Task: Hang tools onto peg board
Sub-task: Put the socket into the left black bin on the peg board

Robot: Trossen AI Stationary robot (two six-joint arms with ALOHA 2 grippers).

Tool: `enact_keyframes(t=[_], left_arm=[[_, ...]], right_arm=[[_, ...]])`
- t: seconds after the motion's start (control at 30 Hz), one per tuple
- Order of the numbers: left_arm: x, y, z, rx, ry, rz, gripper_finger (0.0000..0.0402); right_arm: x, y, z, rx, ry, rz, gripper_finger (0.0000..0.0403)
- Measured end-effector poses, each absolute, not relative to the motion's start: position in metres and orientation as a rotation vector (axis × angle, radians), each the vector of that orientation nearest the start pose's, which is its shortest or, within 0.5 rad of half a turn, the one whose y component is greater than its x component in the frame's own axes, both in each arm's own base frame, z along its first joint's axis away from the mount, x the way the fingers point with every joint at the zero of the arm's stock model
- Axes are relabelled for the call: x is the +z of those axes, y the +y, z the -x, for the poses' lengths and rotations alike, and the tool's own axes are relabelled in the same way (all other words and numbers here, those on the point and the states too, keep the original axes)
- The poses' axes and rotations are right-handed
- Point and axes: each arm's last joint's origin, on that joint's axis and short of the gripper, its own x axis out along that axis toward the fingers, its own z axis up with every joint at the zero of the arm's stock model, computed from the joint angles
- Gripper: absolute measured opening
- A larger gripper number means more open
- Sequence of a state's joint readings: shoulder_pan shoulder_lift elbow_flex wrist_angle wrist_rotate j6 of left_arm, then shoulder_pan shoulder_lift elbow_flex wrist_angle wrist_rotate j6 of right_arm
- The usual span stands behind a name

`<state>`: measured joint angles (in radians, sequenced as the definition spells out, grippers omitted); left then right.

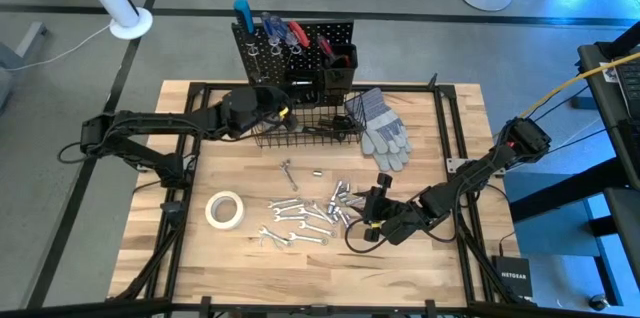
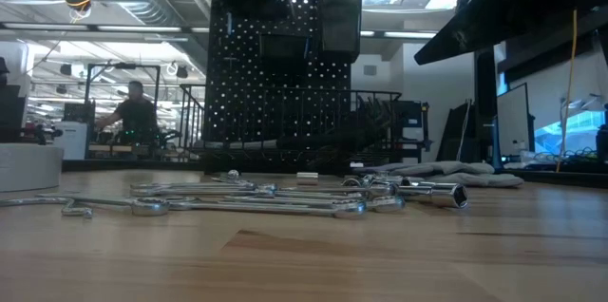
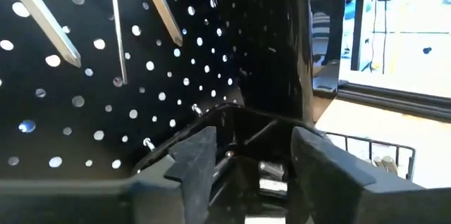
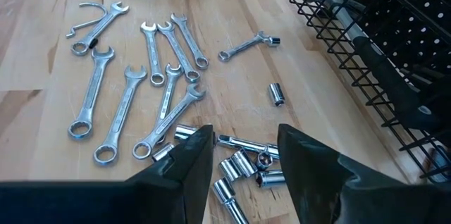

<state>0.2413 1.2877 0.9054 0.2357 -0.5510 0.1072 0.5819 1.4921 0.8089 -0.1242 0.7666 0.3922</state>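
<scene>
While the left gripper [image 3: 246,164] is held up against the peg board [image 1: 300,43], above the wire basket [image 1: 305,130] at its base, its fingers [image 3: 194,160] are seen spread apart with nothing between them. Past them, in the left wrist view, a small silver piece [image 3: 271,179] is seen lying in a black bin [image 3: 239,129] on the board, and silver shafts [image 3: 116,27] are seen hanging against the perforated panel. In the high view, red- and blue-handled tools [image 1: 285,33] are seen hung along the board's top, with a second bin [image 1: 340,58] at its right side.

The right gripper [image 4: 243,157] is held low over the table [image 1: 200,248], just beside the scattered sockets [image 4: 243,168]; its fingers [image 4: 190,160] are parted and nothing is gripped. A row of silver wrenches [image 4: 134,90] is laid out flat beyond it, with one small wrench [image 4: 246,44] set apart nearer the basket and a single socket [image 4: 276,94] to its right. A white tape roll [image 1: 225,209] is placed on the table's left part, well apart from the board. Grey gloves [image 1: 380,123] are laid beside the basket's right end. In the low view, a person [image 2: 136,112] is seen in the room behind.
</scene>
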Motion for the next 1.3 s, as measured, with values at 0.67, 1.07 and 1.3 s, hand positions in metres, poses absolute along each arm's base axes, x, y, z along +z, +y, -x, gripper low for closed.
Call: enact_keyframes(t=[0.67, 1.07, 1.3], left_arm=[[0.322, 0.002, -0.238, 0.515, 0.328, 0.024, 0.02], [0.266, -0.058, -0.251, 0.422, 0.479, 0.169, 0.02], [0.229, -0.067, -0.281, 0.454, 0.533, 0.11, 0.02]], right_arm=[[0.194, 0.142, -0.252, -0.295, 0.583, 0.108, 0.0163], [0.194, 0.142, -0.252, -0.295, 0.581, 0.101, 0.0163], [0.194, 0.142, -0.252, -0.295, 0.581, 0.101, 0.0163]])
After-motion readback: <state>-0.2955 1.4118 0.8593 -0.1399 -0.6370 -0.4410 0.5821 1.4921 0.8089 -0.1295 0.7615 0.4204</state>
